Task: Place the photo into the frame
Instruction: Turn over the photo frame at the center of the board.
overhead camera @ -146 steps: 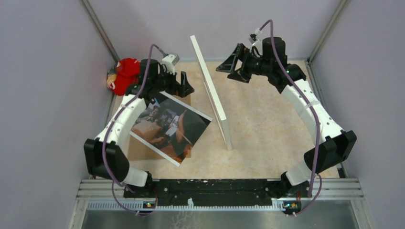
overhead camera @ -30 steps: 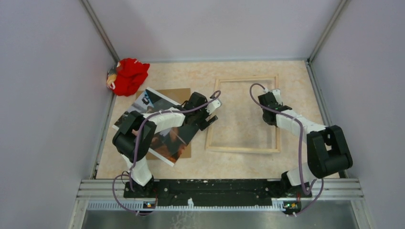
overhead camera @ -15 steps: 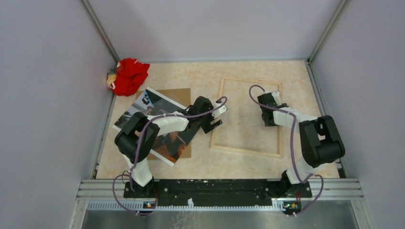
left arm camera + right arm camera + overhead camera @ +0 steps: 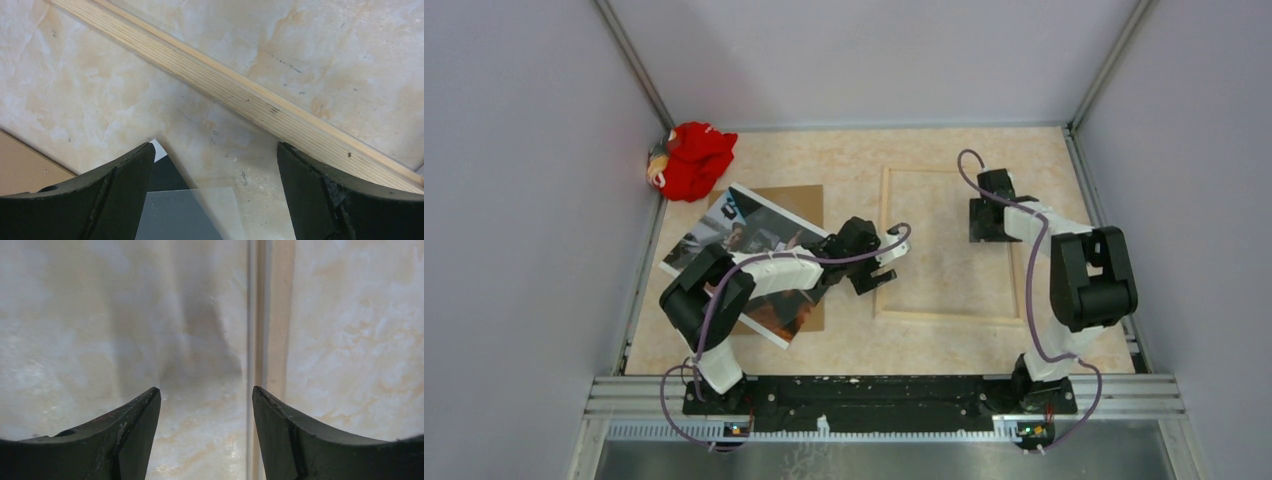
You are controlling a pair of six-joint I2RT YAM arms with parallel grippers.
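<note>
The frame [image 4: 949,319] lies flat on the table right of centre, its light wood rear edges up. The photo [image 4: 736,238] lies face up to its left, over a brown backing board [image 4: 789,198]. My left gripper [image 4: 876,268] hangs open between the photo's right corner and the frame's left rail, holding nothing. In the left wrist view the gripper [image 4: 215,155] spans bare table, with the wooden rail [image 4: 240,95] beyond and the photo's corner [image 4: 162,172] by the left finger. My right gripper [image 4: 987,222] stands open inside the frame by its right rail [image 4: 272,315]; nothing lies between its fingers [image 4: 130,430].
A red plush toy [image 4: 692,158] sits in the far left corner against the wall. Grey walls close in the table on three sides. The black base rail [image 4: 874,395] runs along the near edge.
The frame was standing on its edge and now lies flat, further right. My right gripper has closed a little, come down and moved nearer and to the right. My left gripper has followed slightly right and nearer.
</note>
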